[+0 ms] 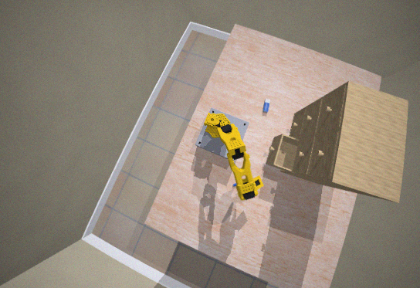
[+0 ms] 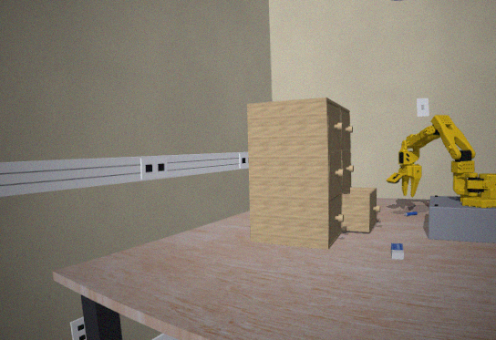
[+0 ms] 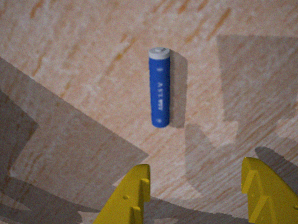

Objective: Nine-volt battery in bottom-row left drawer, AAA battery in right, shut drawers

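The AAA battery [image 3: 160,90] [image 2: 411,213] [image 1: 235,184] is blue with a pale end and lies on its side on the table, partly covered by the arm in the top view. My gripper [image 3: 196,164] [image 2: 408,195] is partly open and empty, pointing down above the table near the battery. In the wrist view the battery lies ahead of the fingertips, left of the middle of the gap. The nine-volt battery [image 1: 266,106] [image 2: 397,251], blue and white, lies on the table. The chest [image 1: 370,143] [image 2: 289,173] has its bottom right drawer [image 1: 273,157] [image 2: 357,210] pulled out; no object shows inside. Its other drawers look shut.
The arm's grey base block [image 1: 211,147] [image 2: 460,221] stands on the table [image 1: 293,62] [image 2: 283,287], facing the chest's knobs. The open drawer juts out between chest and arm. Shadows of the arm and chest fall across the table around the AAA battery.
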Controlling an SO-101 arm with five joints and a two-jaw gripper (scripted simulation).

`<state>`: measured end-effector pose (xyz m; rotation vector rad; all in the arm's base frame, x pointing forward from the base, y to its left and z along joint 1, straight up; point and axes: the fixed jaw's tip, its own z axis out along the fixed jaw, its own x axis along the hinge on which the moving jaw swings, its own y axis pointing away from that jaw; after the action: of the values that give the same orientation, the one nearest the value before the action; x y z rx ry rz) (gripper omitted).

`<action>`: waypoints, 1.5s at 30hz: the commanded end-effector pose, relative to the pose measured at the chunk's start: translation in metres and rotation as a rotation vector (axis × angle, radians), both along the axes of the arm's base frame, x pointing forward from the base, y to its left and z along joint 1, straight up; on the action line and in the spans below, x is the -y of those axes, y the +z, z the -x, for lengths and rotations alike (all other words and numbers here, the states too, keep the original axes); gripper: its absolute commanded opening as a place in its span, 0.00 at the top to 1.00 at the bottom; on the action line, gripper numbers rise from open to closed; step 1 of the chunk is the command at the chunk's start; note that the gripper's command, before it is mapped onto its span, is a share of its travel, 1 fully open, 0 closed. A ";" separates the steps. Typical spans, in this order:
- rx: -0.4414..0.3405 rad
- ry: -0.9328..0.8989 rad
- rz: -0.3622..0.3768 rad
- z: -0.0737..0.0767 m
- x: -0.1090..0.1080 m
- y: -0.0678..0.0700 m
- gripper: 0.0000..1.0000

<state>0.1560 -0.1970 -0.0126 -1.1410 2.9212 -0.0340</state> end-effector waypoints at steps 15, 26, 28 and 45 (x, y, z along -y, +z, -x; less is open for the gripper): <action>-0.013 0.001 -0.018 0.006 -0.003 -0.014 0.81; -0.013 0.001 -0.018 0.008 -0.004 -0.017 0.81; -0.013 0.001 -0.018 0.008 -0.004 -0.017 0.81; -0.013 0.001 -0.018 0.006 -0.003 -0.030 0.81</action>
<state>0.1512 -0.1941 -0.0317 -1.1438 2.9238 -0.0174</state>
